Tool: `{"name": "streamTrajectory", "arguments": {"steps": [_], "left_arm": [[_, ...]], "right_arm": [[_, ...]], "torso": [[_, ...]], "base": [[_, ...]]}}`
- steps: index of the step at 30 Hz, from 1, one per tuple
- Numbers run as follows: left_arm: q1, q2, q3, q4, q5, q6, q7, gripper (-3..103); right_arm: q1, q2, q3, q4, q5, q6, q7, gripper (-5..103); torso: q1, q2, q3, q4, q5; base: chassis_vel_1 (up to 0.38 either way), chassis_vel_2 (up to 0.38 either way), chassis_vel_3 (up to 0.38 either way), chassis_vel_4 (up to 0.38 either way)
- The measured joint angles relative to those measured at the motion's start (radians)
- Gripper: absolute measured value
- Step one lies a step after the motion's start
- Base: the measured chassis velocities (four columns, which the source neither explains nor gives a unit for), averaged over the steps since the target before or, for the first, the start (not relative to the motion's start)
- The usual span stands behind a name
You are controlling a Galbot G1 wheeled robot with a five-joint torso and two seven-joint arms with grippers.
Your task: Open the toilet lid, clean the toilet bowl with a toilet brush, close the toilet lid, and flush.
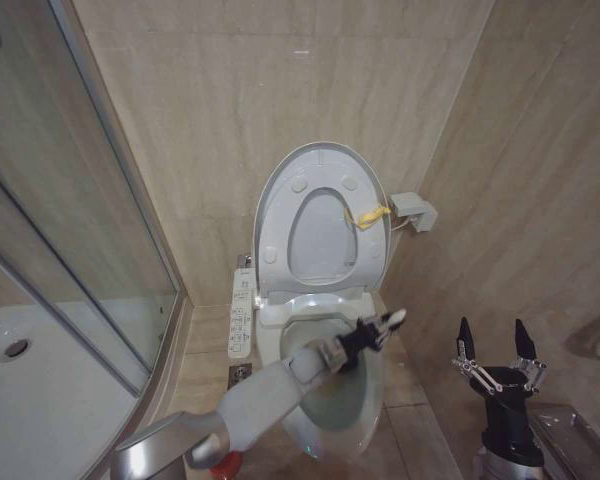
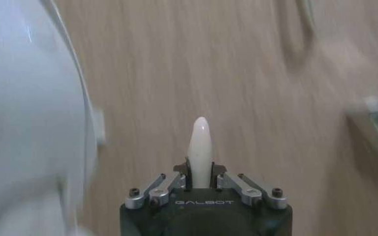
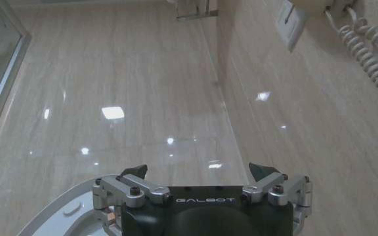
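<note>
Toilet lid [image 1: 322, 180]: pale grey-white underside, yellow tag at its right edge. Toilet bowl [image 1: 365, 425]: white ceramic rim, greenish-grey tint inside. Toilet brush [image 2: 200, 147] handle: creamy white, glossy. Left gripper [image 1: 372, 333]: black body, silver linkages, white lettering; arm behind it light grey. Right gripper [image 1: 494, 352]: black fingers, silver joints. Walls [image 1: 230, 90]: beige tile with faint vertical streaking. Button panel [image 1: 241, 318]: white. Red patch at the floor's lower edge.
</note>
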Motion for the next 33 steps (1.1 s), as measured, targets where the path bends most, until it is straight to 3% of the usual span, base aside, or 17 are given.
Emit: {"name": "streamTrajectory", "arguments": {"steps": [3,8,12,18,21,25,29,33], "left_arm": [[0.014,0.018,-0.007,0.034,0.016,-0.002,0.002,21],[0.005,0.019,-0.037,-0.024,0.001,0.001,-0.011,21],[-0.005,0.005,-0.039,-0.087,-0.034,0.005,-0.021,21],[0.025,0.038,-0.013,-0.012,-0.027,0.004,-0.006,21],[0.017,0.033,-0.017,-0.050,-0.034,0.008,-0.010,21],[-0.009,-0.002,-0.021,-0.106,-0.050,0.010,-0.020,21],[0.014,0.007,-0.001,-0.009,0.005,-0.003,-0.006,21],[0.017,0.016,-0.003,0.004,0.011,-0.005,-0.004,21]], "right_arm": [[-0.003,-0.004,0.006,0.002,0.008,0.000,-0.007,100],[-0.002,-0.002,0.006,0.003,0.012,-0.001,-0.011,100],[0.002,0.005,0.000,0.000,0.004,0.000,-0.011,100],[0.000,-0.003,0.007,-0.001,0.011,0.000,-0.011,100],[0.001,-0.004,0.009,-0.002,0.013,0.000,-0.011,100],[0.002,0.000,0.005,-0.003,0.013,0.000,-0.015,100],[-0.007,-0.007,0.017,0.002,0.030,0.000,-0.025,100],[-0.010,-0.011,0.023,0.006,0.037,0.000,-0.027,100]], "torso": [[0.000,0.000,0.000,0.0013,0.0002],[0.000,0.000,0.000,0.0007,0.0002],[0.000,0.000,0.000,-0.0011,-0.0003],[0.000,0.000,0.000,0.0012,0.0002],[0.000,0.000,0.000,0.0009,0.0002],[0.000,0.000,0.000,-0.0013,-0.0007],[0.000,0.000,0.000,0.0004,-0.0001],[0.000,0.000,0.000,0.0010,0.0004]], "base": [[0.000,0.000,0.000,0.000],[0.025,0.012,-0.006,0.002],[0.000,0.000,0.000,0.000],[0.000,0.000,0.000,0.000],[0.000,0.000,0.000,0.000],[0.000,0.000,0.000,0.000],[0.000,0.000,0.000,0.000],[0.000,0.000,0.000,0.000]]}}
